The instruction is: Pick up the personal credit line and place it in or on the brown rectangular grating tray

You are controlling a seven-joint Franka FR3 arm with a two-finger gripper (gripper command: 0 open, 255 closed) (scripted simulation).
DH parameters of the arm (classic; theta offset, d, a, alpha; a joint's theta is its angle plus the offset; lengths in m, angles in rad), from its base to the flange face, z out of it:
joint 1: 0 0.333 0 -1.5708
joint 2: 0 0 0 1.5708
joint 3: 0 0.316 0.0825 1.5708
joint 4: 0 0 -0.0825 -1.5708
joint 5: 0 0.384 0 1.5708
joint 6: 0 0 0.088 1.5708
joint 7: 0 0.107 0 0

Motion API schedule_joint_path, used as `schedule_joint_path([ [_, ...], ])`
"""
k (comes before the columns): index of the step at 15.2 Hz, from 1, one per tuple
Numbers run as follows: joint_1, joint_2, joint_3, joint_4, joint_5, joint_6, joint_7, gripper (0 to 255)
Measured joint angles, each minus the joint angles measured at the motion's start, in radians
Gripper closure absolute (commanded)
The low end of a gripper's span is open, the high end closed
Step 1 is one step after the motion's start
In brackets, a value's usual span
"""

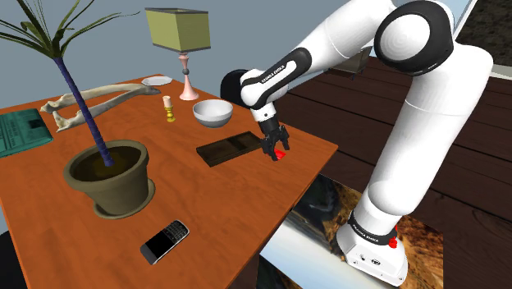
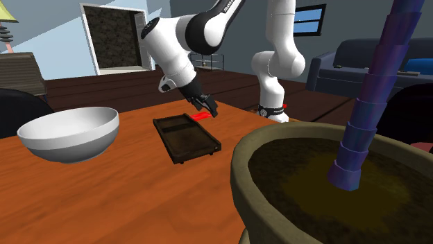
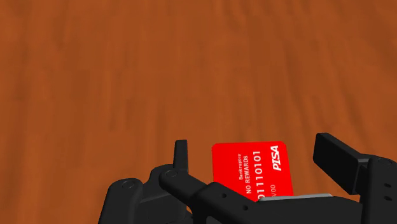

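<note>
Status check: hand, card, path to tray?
Hand open, straddling red card, no contact. Card looks flat on table, not lifted. Brown tray right beside it, nothing between.

Red card with white lettering; dark brown tray.

Wooden table in a room with grey-blue walls and a dark plank floor.
Shoulder view: the orange-brown table fills the lower left, with an olive-shaded lamp at its far edge, top centre, and the floor on the right. Second exterior view: a white-framed dark opening upper left, a window at top right of centre, a dark blue sofa at right.
</note>
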Motion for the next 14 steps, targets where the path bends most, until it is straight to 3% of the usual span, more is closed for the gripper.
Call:
schedule_joint_path([
  [14,0.001,-0.025,0.0,0.017,0.0,-0.041,-0.001,255],
])
